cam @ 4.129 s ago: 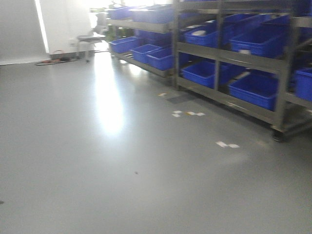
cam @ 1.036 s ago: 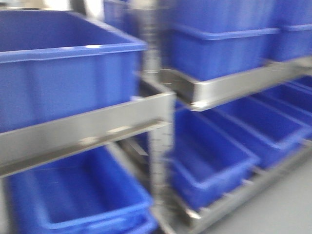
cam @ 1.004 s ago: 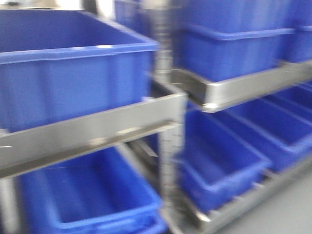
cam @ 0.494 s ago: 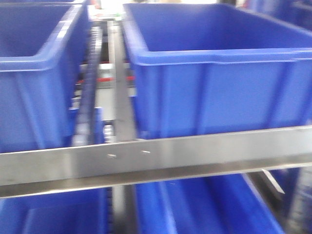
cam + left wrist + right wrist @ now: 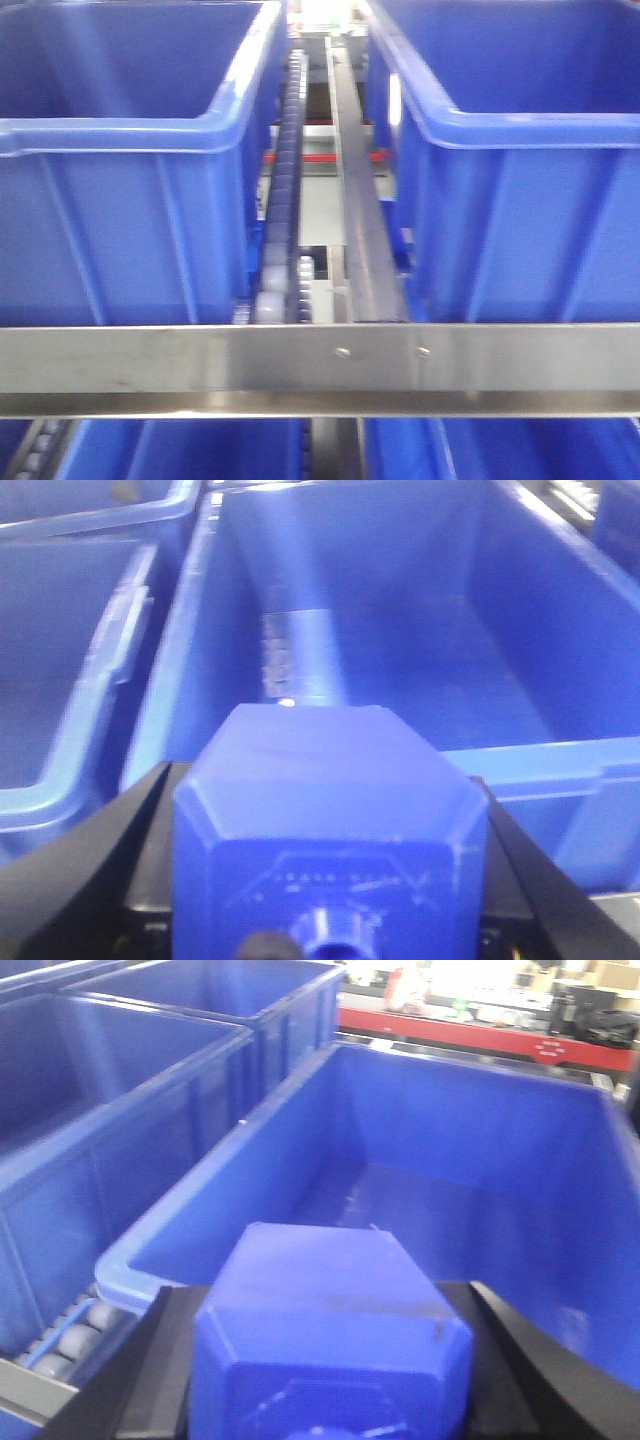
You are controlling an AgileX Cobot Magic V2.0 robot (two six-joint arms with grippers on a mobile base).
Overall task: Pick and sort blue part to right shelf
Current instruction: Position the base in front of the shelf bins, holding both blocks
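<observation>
At lower centre of the left wrist view, the left gripper [image 5: 330, 905] pinches a blue part [image 5: 330, 800] between black jaws, above a bin [image 5: 545, 765]. The right gripper [image 5: 335, 1385] pinches a second part [image 5: 330, 1310] at lower centre, over another bin [image 5: 205, 1205]. The shelf [image 5: 200, 360] rail crosses the front view's bottom.

I can't read any word or number from here. The blue part [image 5: 330, 810], low in the middle of my left wrist view, has faint raised lines on its near face, too soft to make out. The other blue part [image 5: 330, 1330], low in my right wrist view, shows similar illegible lines. A pale streak of marks on the bin [image 5: 560, 630] floor is blurred. A white mark on the red bench [image 5: 470, 1032], upper right, is too small.
</observation>
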